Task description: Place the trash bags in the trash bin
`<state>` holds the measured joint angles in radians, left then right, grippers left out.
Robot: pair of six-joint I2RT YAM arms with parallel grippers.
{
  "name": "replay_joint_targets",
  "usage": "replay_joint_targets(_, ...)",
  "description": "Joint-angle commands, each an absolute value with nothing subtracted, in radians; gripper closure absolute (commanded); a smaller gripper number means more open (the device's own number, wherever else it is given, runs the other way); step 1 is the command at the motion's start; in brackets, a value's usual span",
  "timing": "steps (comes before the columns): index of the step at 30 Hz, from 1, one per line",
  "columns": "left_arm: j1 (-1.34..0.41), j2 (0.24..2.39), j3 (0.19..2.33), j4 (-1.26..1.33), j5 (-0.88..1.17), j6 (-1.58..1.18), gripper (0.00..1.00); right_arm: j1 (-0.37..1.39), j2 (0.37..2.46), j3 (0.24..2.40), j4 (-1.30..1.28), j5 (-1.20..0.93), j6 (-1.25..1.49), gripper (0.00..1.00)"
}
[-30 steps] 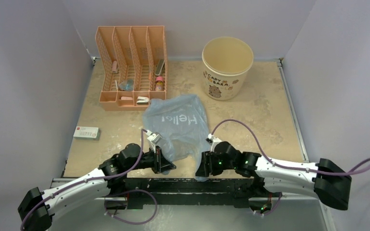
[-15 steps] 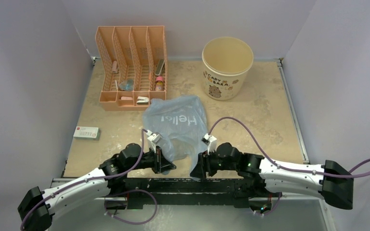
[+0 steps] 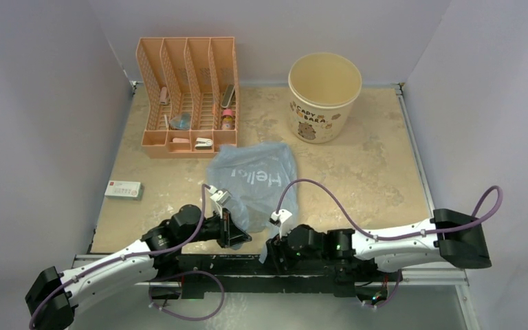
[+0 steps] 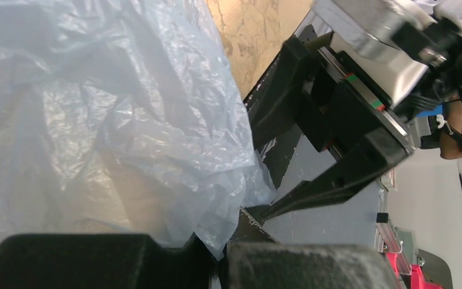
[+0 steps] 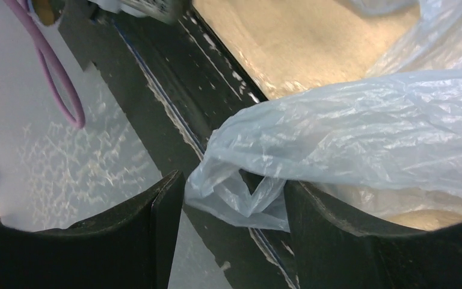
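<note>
The light-blue trash bag lies flat on the table's middle, printed "Hello", with its near end bunched at the table's front edge. The cream trash bin stands upright at the back right, empty as far as I can see. My left gripper is shut on the bag's near left edge; film spills out between its fingers. My right gripper is open at the bag's near corner. That corner hangs between its two spread fingers, over the black rail.
An orange mesh file organizer with small items stands at the back left. A small white and red box lies at the left. A black rail runs along the near edge. Walls close in on three sides.
My right arm has swung left along the near edge, bringing its open gripper to the bag's near corner. The bag has drawn slightly nearer. My left arm has not moved.
</note>
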<state>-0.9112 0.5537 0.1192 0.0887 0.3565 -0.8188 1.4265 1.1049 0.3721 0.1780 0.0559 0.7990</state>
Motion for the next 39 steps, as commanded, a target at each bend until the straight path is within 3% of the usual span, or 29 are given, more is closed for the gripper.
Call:
replay_joint_targets(1, -0.914, 0.535, 0.126, 0.121, 0.362, -0.812, 1.0, 1.528, 1.124, 0.45, 0.18, 0.311, 0.847, 0.38)
replay_joint_targets(9, -0.915, 0.524, 0.129, 0.108, 0.358, -0.807, 1.0, 1.646, 1.258, 0.549, 0.139, 0.492, 0.9, 0.46)
replay_joint_targets(14, -0.915, 0.511, 0.128, 0.103, 0.355, -0.81, 1.0, 1.676, 1.314, 0.578, 0.13, 0.547, 0.927, 0.34)
replay_joint_targets(19, -0.914, 0.502, 0.127, 0.093, 0.349, -0.808, 1.0, 1.711, 1.298, 0.533, 0.257, 0.548, 0.902, 0.33)
replay_joint_targets(22, -0.914, 0.504, 0.126, 0.095, 0.348, -0.808, 1.0, 1.733, 1.29, 0.511, 0.321, 0.603, 0.904, 0.46)
replay_joint_targets(24, -0.915, 0.504, 0.127, 0.096, 0.35, -0.81, 1.0, 1.76, 1.292, 0.509, 0.328, 0.682, 0.919, 0.49)
replay_joint_targets(30, -0.914, 0.493, 0.137, 0.084, 0.342, -0.811, 1.0, 1.763, 1.344, 0.534, 0.265, 0.768, 0.943, 0.41)
replay_joint_targets(34, -0.916, 0.498, 0.136, 0.088, 0.337, -0.813, 1.0, 1.737, 1.418, 0.576, 0.124, 0.836, 1.033, 0.69)
replay_joint_targets(37, -0.915, 0.506, 0.133, 0.101, 0.336, -0.815, 1.0, 1.594, 1.388, 0.529, 0.192, 0.69, 0.995, 0.94)
replay_joint_targets(39, -0.915, 0.513, 0.135, 0.104, 0.337, -0.815, 1.0, 1.543, 1.309, 0.468, 0.305, 0.636, 0.954, 1.0)
